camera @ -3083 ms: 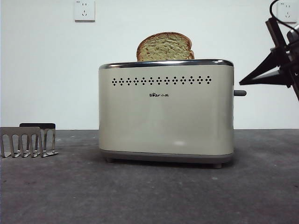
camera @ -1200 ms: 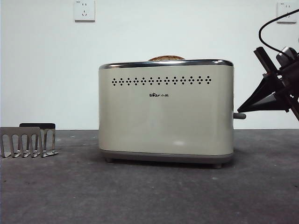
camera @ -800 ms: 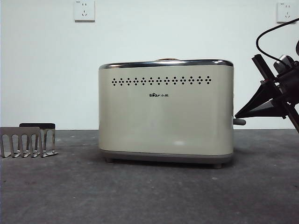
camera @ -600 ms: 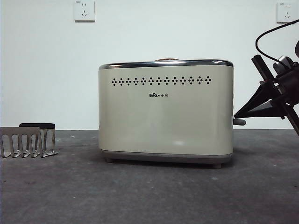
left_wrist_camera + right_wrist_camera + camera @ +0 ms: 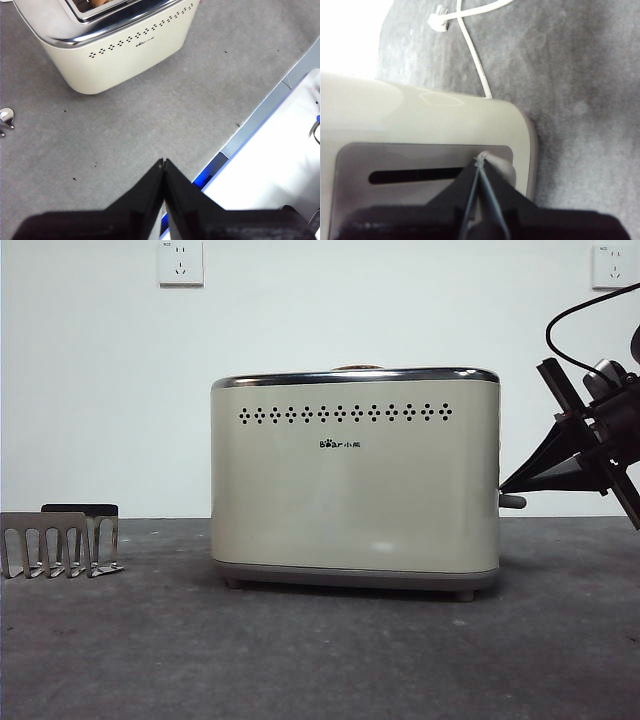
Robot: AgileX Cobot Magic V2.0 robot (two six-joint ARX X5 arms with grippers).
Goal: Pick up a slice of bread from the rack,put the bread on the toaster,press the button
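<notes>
Inside the toaster (image 5: pixel 355 475), one slice of bread (image 5: pixel 356 367) shows only its crust tip. Beside the toaster's narrow end, the right gripper (image 5: pixel 506 487), jaws together, rests on the one button (image 5: pixel 512 502); the left gripper (image 5: pixel 163 162) hangs shut

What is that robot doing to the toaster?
The right gripper, jaws shut, is pressing the button low down on the end of the toaster. The slice of bread sits deep in the slot, with only its top peeking out. The rack stands off to one side. The left gripper waits with its jaws shut, away from the toaster.
</notes>
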